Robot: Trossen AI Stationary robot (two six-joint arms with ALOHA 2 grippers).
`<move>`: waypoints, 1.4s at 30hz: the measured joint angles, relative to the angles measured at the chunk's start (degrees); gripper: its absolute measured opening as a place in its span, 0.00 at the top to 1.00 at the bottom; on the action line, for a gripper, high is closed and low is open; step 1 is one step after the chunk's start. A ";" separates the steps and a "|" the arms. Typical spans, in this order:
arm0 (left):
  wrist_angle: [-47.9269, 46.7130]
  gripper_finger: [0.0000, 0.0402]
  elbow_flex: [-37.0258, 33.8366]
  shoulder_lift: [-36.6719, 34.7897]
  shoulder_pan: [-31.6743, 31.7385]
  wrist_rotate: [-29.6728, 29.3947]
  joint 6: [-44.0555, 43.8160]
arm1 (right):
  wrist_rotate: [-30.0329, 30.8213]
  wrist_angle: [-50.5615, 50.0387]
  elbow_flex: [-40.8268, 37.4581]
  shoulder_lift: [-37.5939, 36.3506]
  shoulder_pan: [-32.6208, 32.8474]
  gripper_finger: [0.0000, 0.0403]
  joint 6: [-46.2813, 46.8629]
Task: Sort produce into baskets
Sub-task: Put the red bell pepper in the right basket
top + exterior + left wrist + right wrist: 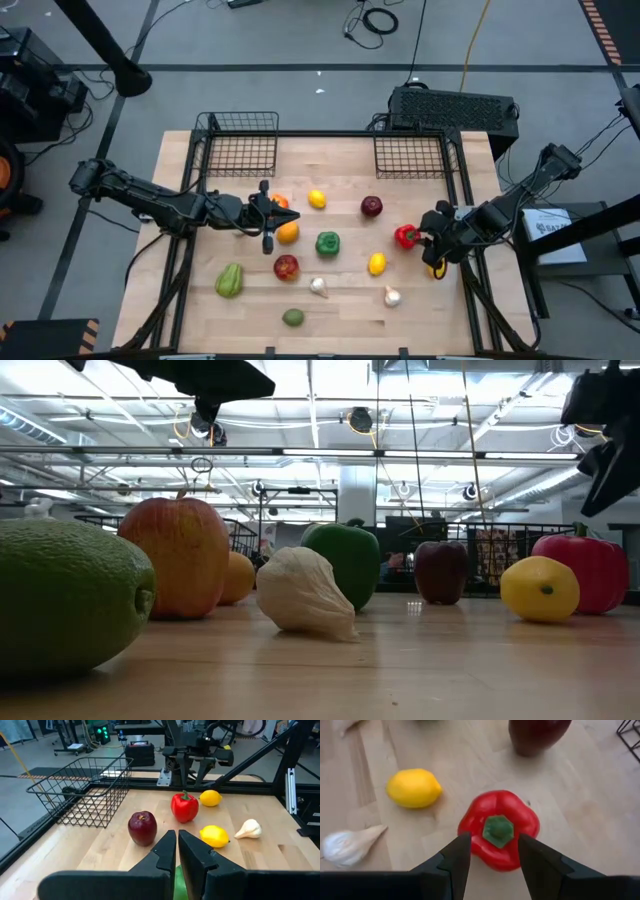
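Note:
Toy produce lies scattered on the wooden table (pixel 340 175). My right gripper (pixel 494 857) is open and hovers above the red pepper (pixel 499 827), one finger on each side of its green stem; the low view shows it (pixel 608 455) well above the pepper (pixel 590 570). My left gripper (pixel 177 845) is shut and empty above the table's left middle (pixel 272 215), beside the orange (pixel 288 233) and the tomato (pixel 280 202); the green pepper (pixel 327 242) is just ahead. Two wire baskets (pixel 240 145) (pixel 412 155) stand empty at the far edge.
Also on the table are three lemons (pixel 317 199) (pixel 377 263), a dark apple (pixel 371 207), a red apple (pixel 286 267), two garlic bulbs (pixel 318 287) (pixel 392 296), a lime (pixel 292 317) and a green piece (pixel 229 280). A black vented box (pixel 455 108) sits behind the right basket.

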 joint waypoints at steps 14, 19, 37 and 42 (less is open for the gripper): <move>-1.07 0.93 0.00 -0.02 0.00 -0.99 0.04 | -1.53 1.61 0.00 2.14 1.08 0.61 -8.52; -1.07 0.93 0.00 -0.02 0.00 -1.21 0.00 | 3.25 1.05 0.00 5.27 2.12 0.61 -10.47; -0.88 0.93 0.00 -0.02 -0.07 -1.20 0.06 | 2.40 0.92 -0.02 11.09 2.12 0.66 -1.33; -0.41 0.93 0.01 -0.02 -0.07 -1.20 1.42 | 2.59 0.92 -0.02 11.06 2.12 0.70 1.69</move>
